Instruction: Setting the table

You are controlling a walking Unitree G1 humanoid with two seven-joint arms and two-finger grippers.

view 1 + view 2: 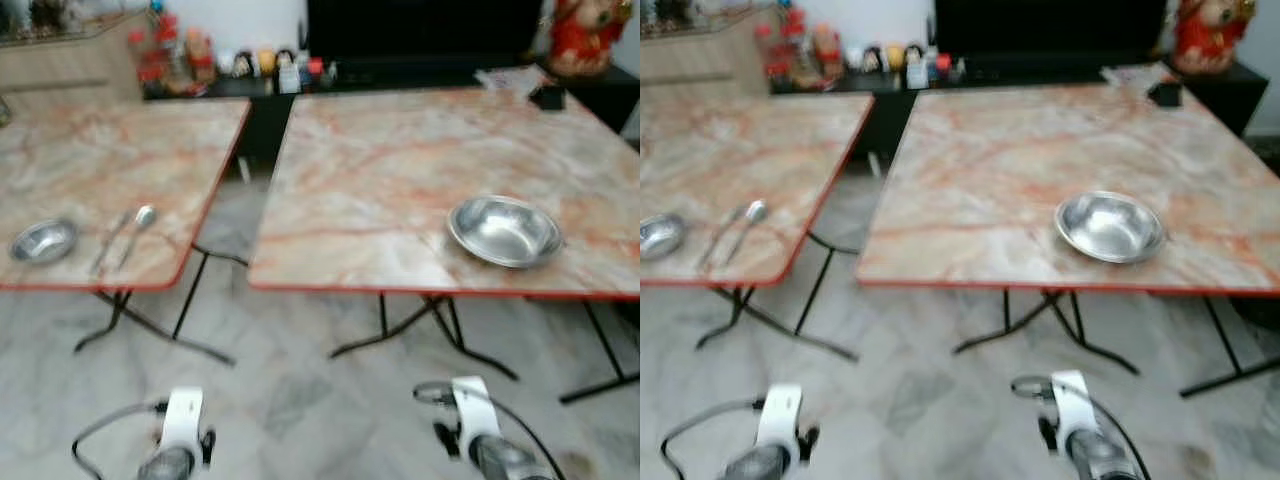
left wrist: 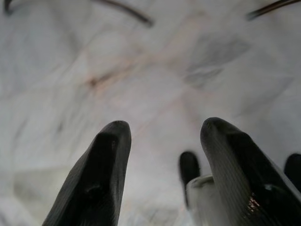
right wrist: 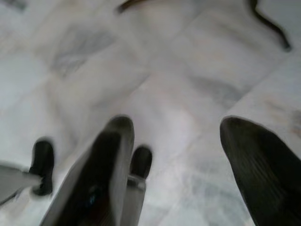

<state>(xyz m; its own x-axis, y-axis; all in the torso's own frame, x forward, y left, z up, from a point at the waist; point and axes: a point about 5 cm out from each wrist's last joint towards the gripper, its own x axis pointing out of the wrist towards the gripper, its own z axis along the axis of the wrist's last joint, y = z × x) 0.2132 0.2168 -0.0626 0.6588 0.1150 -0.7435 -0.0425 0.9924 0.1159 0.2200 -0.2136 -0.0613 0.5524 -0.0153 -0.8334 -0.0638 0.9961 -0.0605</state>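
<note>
Head views: we note large bowl [image 1: 505,230] alone on right desk [image 1: 380,190]; small bowl [image 1: 43,241], cutlery [image 1: 125,236] on left desk [image 1: 110,170]. Left end effector [image 2: 162,169] and right end effector [image 3: 188,165] spread, empty, low over floor [image 1: 290,400] — judged between fetches.

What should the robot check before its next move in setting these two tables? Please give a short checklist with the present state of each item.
1. Left gripper free: ok, fingers open over the floor, holding nothing.
2. Right gripper free: ok, open and holding nothing.
3. Large bowl placed: ok, upright near the front edge of the right table.
4. Small bowl with spoon beside it on the left table: ok.
5. Cutlery beside the large bowl: not ok, none there.
6. Second utensil by the spoon: cannot tell what it is, too blurred.
</note>
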